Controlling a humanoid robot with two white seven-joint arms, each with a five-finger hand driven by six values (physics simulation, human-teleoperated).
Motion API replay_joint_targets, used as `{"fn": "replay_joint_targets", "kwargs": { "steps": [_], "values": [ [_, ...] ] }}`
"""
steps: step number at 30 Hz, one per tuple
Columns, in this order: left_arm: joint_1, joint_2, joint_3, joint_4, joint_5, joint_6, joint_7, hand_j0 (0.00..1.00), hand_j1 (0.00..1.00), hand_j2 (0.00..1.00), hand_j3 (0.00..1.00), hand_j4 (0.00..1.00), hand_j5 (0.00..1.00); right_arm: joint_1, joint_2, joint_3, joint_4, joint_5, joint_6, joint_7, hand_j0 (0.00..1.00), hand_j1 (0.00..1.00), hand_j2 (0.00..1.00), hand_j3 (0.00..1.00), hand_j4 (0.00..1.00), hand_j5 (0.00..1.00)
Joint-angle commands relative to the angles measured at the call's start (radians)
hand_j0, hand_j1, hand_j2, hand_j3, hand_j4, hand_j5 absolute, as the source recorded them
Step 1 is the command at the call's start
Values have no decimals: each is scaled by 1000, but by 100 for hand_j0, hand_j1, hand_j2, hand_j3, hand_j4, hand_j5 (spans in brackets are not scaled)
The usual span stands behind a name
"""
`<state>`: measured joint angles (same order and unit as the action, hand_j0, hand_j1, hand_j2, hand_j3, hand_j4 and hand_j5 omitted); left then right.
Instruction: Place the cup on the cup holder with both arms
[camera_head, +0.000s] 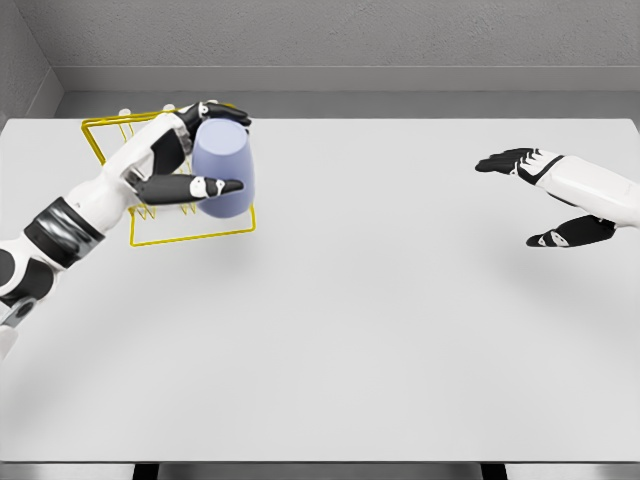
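Right robot hand (535, 200) hovers with fingers spread and holding nothing over the smooth white table (380, 330), whose near and middle stretch lies bare. Farther back at left, the left robot hand (190, 160) grips the lavender, cylindrical cup (224, 170) above the yellow wire cup holder (160, 232) near the table's far left edge.

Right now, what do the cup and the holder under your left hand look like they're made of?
Cup: smooth, matte lavender, with soft shading and no glare, likely plastic or unglazed ceramic; a render leaves that open. Cup holder: thin yellow rods in an open frame, looks like coated wire. The left hand grips the cup.
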<state>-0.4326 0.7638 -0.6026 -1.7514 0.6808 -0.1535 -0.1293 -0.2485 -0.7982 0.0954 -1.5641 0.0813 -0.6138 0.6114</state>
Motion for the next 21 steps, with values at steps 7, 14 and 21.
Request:
{"fn": "replay_joint_targets", "kwargs": {
  "steps": [7,14,21],
  "values": [
    [-11,0,21,21,9,0,0,69,69,69,69,69,69,0,-1,0,1,-6,3,-1,100,100,100,100,100,100],
    [-15,-1,29,46,9,0,0,69,69,69,69,69,69,0,-1,0,1,-6,3,-1,100,100,100,100,100,100],
    [-29,-12,29,62,8,2,0,69,69,69,69,69,69,2,-1,0,1,-6,3,-1,100,100,100,100,100,100]
  ]
}}
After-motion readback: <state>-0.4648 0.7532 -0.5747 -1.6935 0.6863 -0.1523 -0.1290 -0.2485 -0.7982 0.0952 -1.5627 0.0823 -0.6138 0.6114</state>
